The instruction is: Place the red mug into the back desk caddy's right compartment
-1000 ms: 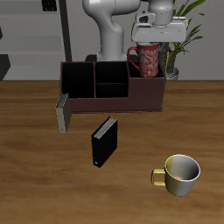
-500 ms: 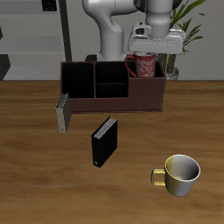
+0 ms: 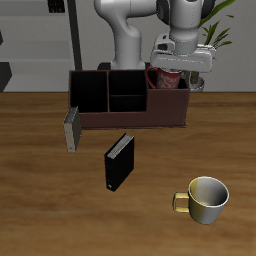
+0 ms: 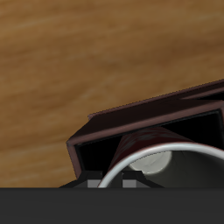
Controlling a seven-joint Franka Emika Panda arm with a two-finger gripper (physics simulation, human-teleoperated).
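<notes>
The red mug (image 3: 165, 78) stands low inside the right compartment (image 3: 170, 90) of the back desk caddy (image 3: 130, 118), with only its upper part showing above the dark brown wall. My gripper (image 3: 167, 67) is directly above it and looks shut on the mug's rim. In the wrist view the mug's grey inside and pale rim (image 4: 154, 164) sit close under the gripper (image 4: 114, 184), framed by the caddy's walls (image 4: 92, 131). The fingertips are mostly hidden.
A small black book-like box (image 3: 118, 162) stands in front of the caddy. A yellowish-cream mug (image 3: 206, 198) sits near the table's front edge. A grey book stands upright at the caddy's front left corner. A plant (image 3: 212, 35) stands behind the caddy.
My gripper has lowered the red mug from above the caddy down into the right compartment. The hand has tilted slightly.
</notes>
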